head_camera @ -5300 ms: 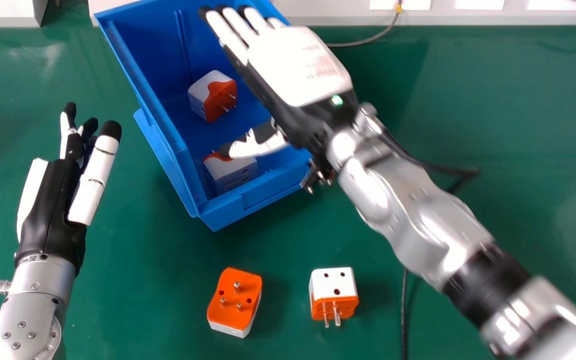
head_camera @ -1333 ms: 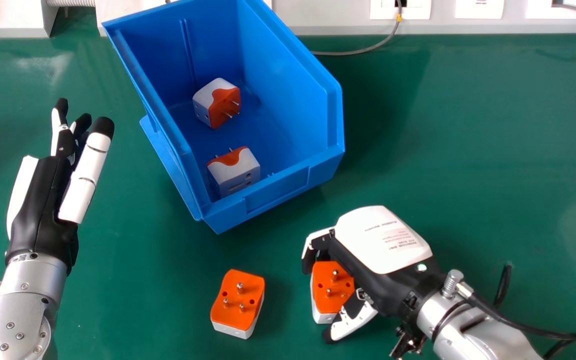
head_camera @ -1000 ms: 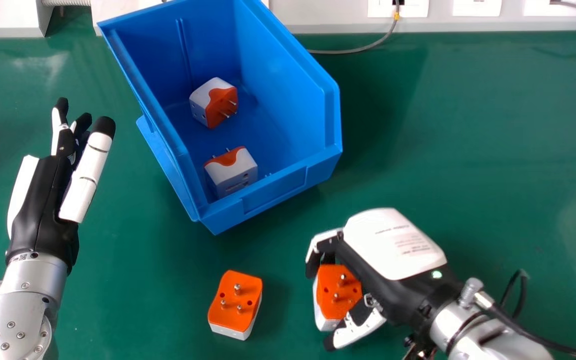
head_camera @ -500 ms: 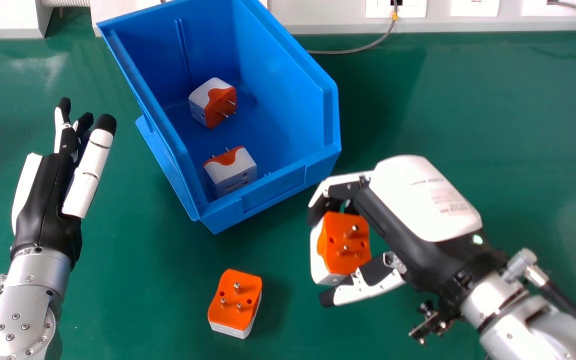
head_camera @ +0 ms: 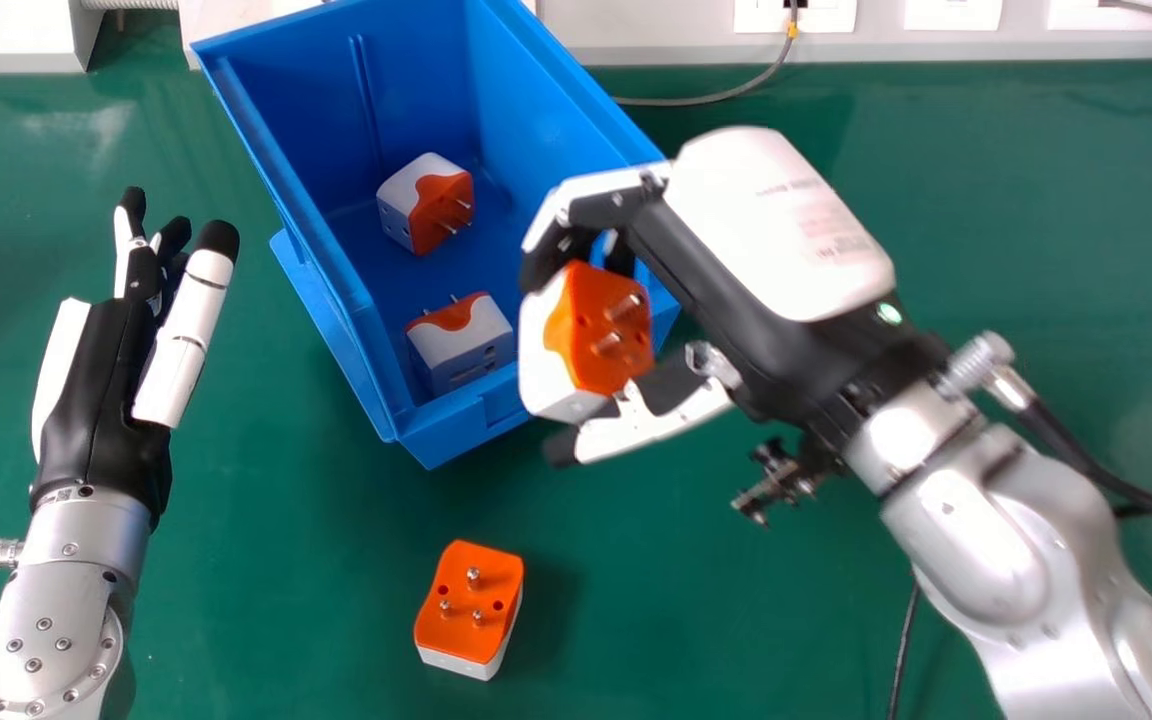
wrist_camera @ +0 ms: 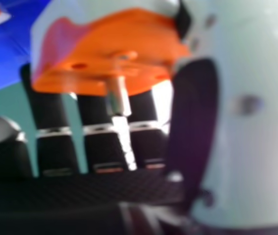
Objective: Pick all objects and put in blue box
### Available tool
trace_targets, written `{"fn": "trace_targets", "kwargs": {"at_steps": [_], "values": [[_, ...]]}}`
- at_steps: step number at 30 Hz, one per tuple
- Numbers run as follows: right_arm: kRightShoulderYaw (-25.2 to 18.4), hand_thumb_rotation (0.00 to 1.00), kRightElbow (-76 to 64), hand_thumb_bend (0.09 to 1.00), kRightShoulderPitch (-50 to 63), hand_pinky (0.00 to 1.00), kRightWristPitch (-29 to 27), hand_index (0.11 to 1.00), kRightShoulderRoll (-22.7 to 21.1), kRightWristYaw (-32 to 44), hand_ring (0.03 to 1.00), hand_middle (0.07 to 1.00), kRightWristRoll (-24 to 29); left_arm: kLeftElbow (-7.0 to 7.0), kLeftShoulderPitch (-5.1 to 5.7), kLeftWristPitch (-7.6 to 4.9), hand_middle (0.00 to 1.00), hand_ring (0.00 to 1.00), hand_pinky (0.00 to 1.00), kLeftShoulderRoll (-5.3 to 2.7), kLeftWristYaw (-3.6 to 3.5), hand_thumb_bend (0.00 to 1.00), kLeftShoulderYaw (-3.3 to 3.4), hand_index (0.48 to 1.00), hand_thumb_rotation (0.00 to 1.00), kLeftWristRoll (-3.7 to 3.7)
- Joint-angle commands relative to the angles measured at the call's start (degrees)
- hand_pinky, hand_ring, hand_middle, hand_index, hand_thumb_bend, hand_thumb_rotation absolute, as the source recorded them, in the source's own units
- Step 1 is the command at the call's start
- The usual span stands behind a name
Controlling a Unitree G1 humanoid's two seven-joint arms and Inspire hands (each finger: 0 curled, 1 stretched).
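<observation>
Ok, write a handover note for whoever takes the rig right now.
Left hand: idle, open, left of the blue box.
Right hand: curled round an orange-and-white adapter, in front of the box's right side in the head view.
Done: two adapters inside, one farther back, one near the front.
To do: release the held one inside, then collect the last adapter, prongs up on the table.

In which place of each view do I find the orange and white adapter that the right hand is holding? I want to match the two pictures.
Head view: near the centre, the adapter in the right hand, in front of the near right part of the blue box.
Right hand view: close to the camera, the adapter next to the thumb.
Shared landmark: the blue box.
</observation>
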Motion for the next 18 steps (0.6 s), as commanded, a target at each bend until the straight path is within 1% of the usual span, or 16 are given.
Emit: {"fn": "trace_targets", "kwargs": {"at_steps": [1,4,9,15,18], "values": [[0.67,0.14,3.08,0.489,-6.29,0.05,-0.91,0.469,1.62,-2.78,0.096,0.155,-1.50,-0.56,-0.54,-0.70,0.99,0.99,0.98,0.31,0.42,0.55,0.01,0.987,0.89,0.35],[1.50,0.14,7.48,0.489,-10.29,0.06,-1.55,0.469,2.61,-4.59,0.108,0.172,-2.53,-0.34,-0.55,-0.91,0.99,0.99,0.97,0.30,0.33,0.55,0.02,0.984,0.89,0.24],[3.11,0.14,19.45,0.489,-20.49,0.06,-2.27,0.469,5.48,-7.91,0.111,0.178,-3.59,-0.18,-0.47,-1.16,0.99,0.99,0.97,0.23,0.28,0.56,-0.08,0.983,0.89,0.17],[6.06,0.14,35.81,0.491,-32.24,0.06,-0.98,0.469,9.19,-12.30,0.108,0.187,-5.86,0.20,-0.47,-1.46,0.99,0.99,0.97,0.35,0.26,0.56,-0.14,0.982,0.89,0.30],[8.12,0.14,45.13,0.491,-38.52,0.06,0.86,0.469,11.70,-13.74,0.110,0.198,-7.36,-0.45,-0.39,-0.79,0.99,0.99,0.97,0.20,0.43,0.56,-0.25,0.983,0.89,0.33]]}}
